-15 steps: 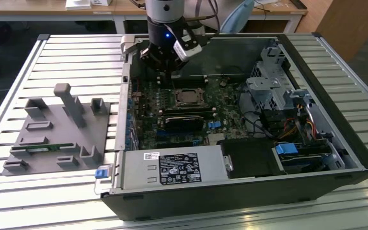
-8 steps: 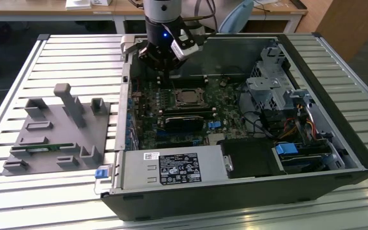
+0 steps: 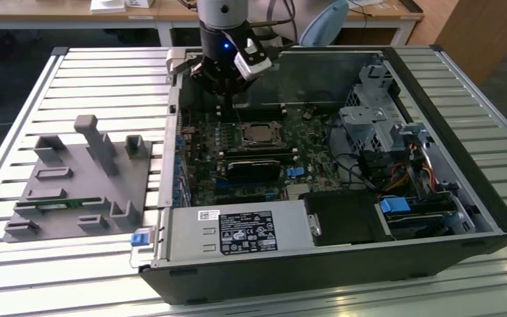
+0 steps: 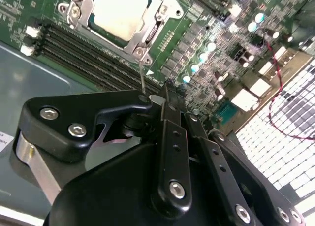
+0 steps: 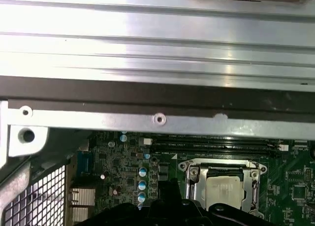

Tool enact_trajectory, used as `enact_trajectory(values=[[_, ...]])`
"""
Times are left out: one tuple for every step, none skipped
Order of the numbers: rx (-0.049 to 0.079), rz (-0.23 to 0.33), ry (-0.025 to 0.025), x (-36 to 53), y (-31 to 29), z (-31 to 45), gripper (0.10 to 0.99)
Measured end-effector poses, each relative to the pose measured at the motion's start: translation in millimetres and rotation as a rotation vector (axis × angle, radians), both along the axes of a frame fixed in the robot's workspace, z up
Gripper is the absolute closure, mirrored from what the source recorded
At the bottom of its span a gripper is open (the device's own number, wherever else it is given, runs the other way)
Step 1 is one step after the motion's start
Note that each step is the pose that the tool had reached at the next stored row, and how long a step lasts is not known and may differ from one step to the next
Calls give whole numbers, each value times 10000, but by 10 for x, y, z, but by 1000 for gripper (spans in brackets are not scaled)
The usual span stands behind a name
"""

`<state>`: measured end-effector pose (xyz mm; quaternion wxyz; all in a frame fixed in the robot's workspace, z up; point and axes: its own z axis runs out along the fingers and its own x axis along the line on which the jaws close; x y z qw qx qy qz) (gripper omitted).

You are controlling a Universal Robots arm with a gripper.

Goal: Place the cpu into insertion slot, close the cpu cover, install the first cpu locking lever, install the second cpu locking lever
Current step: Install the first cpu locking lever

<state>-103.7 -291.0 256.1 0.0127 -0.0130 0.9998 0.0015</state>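
The cpu (image 3: 258,134) lies flat in the insertion slot (image 3: 243,125) on the green motherboard inside the open computer case. In both wrist views its silver top (image 4: 120,12) (image 5: 224,189) shows through the window of the cpu cover (image 4: 147,34) (image 5: 191,179), which lies down over it. A thin metal locking lever (image 4: 141,73) sticks up from the socket's corner towards my gripper. My gripper (image 3: 228,117) (image 4: 167,87) hangs just beside the socket, towards the exterior view's left. Its fingers are together with nothing between them.
Long black memory slots (image 4: 83,53) run beside the socket. The case wall (image 5: 157,100) rises close behind the gripper. A drive cage (image 3: 377,125) and cables fill the case at the exterior view's right. A grey fixture (image 3: 77,178) lies on the slatted table outside.
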Motion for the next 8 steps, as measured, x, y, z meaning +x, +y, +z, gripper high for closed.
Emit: enact_trajectory(values=[[0, 0, 0, 0, 11, 0, 980], [-1, -1, 1, 0, 19, 0, 980], [0, -1, 0, 0, 26, -1, 980], [-1, -1, 0, 1, 32, -1, 980], [0, 0, 1, 5, 36, -2, 980], [-1, 1, 1, 12, 40, -2, 980], [-1, 0, 1, 21, 42, -2, 980], [0, -1, 1, 33, 44, -2, 980]])
